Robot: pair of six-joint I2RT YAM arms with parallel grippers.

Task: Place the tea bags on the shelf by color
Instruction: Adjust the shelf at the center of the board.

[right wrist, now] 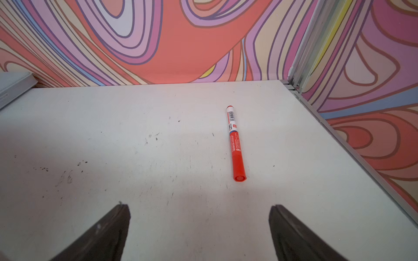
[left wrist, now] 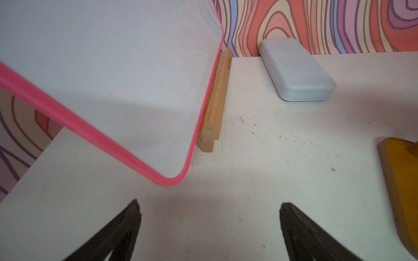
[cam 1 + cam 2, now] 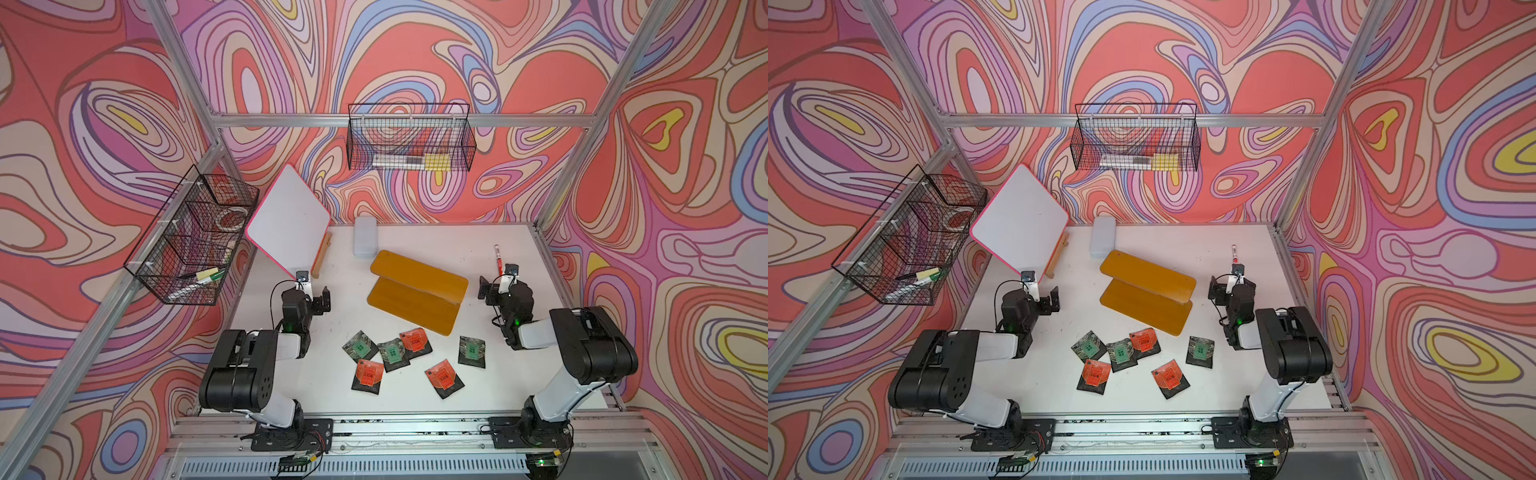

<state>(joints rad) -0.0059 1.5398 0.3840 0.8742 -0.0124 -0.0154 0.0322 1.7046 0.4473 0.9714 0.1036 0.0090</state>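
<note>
Top views — tea bags (image 3: pixel 472 351) loose on worktop (image 3: pixel 328 395), shelf (image 3: pixel 415 291) bare; left tool (image 2: pixel 210 203), right tool (image 1: pixel 199 206) agape, empty.
Prob. light, floppy, slick — pinch an edge seam.

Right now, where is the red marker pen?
In both top views the red marker pen lies on the white table, just beyond the right gripper.
</note>
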